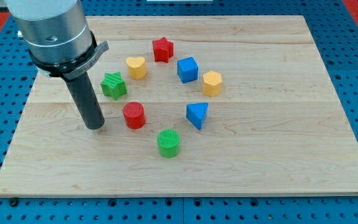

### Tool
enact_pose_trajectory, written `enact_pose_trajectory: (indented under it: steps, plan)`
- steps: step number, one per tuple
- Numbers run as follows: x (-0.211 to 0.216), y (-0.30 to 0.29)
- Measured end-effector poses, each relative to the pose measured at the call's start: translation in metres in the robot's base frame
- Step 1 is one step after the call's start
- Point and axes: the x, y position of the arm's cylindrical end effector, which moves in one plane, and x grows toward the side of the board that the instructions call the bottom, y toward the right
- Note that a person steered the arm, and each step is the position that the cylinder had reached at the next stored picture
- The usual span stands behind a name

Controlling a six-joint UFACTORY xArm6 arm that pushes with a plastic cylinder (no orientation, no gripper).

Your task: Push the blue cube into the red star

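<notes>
Resting my tip (94, 127) on board (278, 155), just left of red cylinder (133, 115); bare rod, grasping nothing. Blue cube (188, 69) sits right of red star (163, 49), apart.

Yellow heart (136, 66), green star (113, 85), red cylinder (133, 115), perhaps yellow hexagon (212, 83).

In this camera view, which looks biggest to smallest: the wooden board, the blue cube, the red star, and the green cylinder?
1. wooden board, by far the largest.
2. green cylinder and blue cube look about alike; the cylinder sits nearer the view's bottom, so I won't rank them.
3. red star looks slightly smallest, though it sits nearest the view's top.
</notes>
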Motion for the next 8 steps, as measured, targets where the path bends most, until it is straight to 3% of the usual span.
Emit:
enact_pose_trajectory:
  steps: [3,4,5,8]
  plan:
    - [-0.015,0.037]
    - [-0.06,0.044]
    - [-0.079,0.068]
    - [-0.079,0.14]
